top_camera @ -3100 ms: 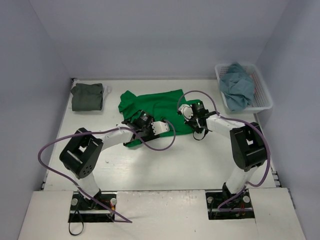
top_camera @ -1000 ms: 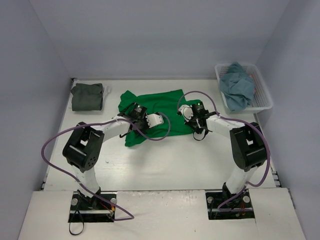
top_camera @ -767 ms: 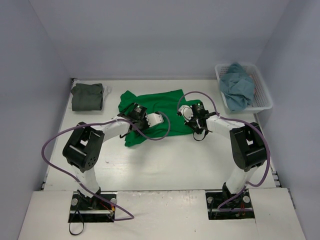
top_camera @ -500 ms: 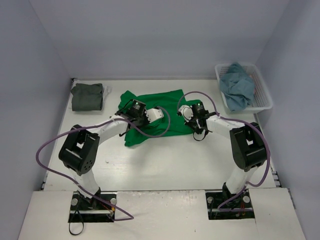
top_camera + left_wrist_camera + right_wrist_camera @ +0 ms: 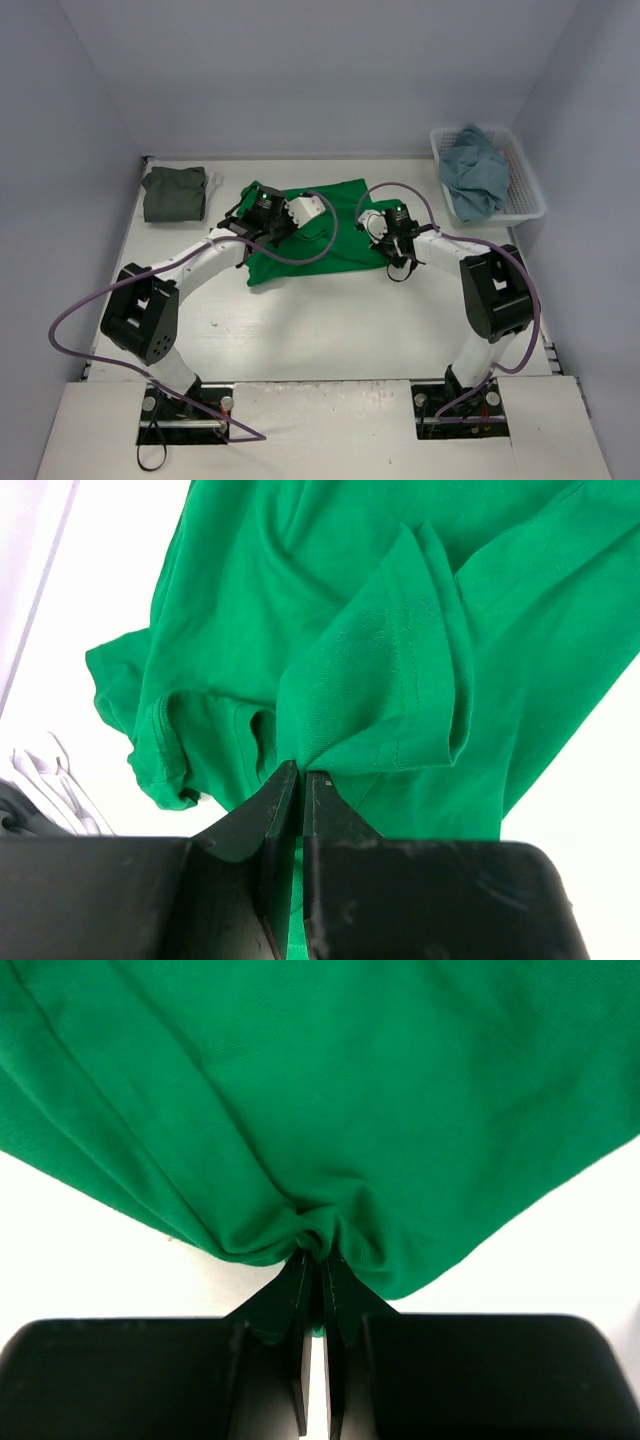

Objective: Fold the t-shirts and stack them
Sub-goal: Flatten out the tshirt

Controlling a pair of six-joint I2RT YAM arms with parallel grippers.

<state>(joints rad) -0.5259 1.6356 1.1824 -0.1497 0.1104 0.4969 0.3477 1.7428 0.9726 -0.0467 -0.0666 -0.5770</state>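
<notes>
Green shirt (image 5: 350, 200) lies across the middle of the bench (image 5: 330, 320), pinched by our left tool (image 5: 300, 770) and right tool (image 5: 318, 1250).

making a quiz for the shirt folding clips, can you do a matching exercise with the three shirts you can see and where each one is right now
Things:
1. green t-shirt
2. dusty blue t-shirt
3. dark olive-grey t-shirt

Places:
A. folded at the far left corner of the table
B. spread mid-table, pinched by the left gripper and the right gripper
C. bunched in the white slatted basket at the far right

Pairs: 1-B, 2-C, 3-A
</notes>
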